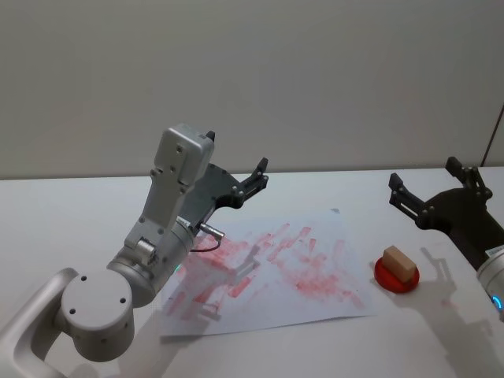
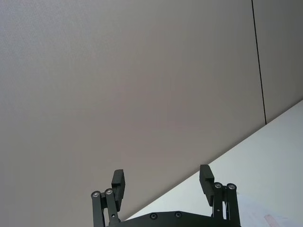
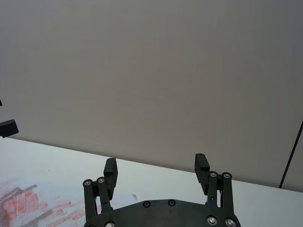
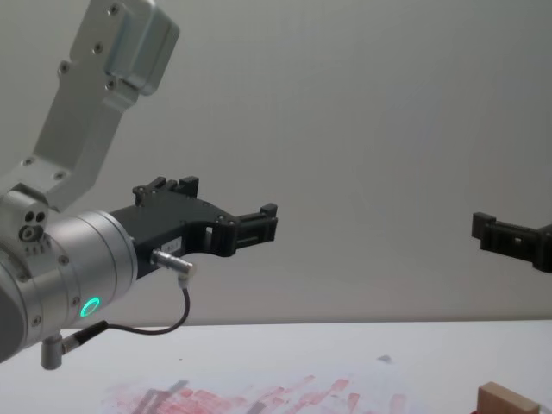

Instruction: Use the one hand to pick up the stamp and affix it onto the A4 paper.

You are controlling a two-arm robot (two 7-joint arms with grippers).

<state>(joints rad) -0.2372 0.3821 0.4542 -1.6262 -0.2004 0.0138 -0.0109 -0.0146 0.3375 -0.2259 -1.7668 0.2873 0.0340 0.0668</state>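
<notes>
The stamp (image 1: 398,264), a small tan wooden block, sits on a round red ink pad (image 1: 396,279) at the right of the table; its top corner also shows in the chest view (image 4: 509,403). The A4 paper (image 1: 276,268), covered in red prints, lies mid-table to the left of the pad. My right gripper (image 1: 425,178) hovers open and empty above and behind the stamp, well clear of it (image 3: 156,169). My left gripper (image 1: 250,185), on the arm with the green-lit wrist ring, is raised over the paper's far left part, open and empty (image 2: 161,179).
The white table (image 1: 63,213) runs back to a plain grey wall (image 1: 315,79). The left arm's large silver elbow and base (image 1: 102,303) stand over the table's near left corner. A thin dark seam runs down the wall at the far right.
</notes>
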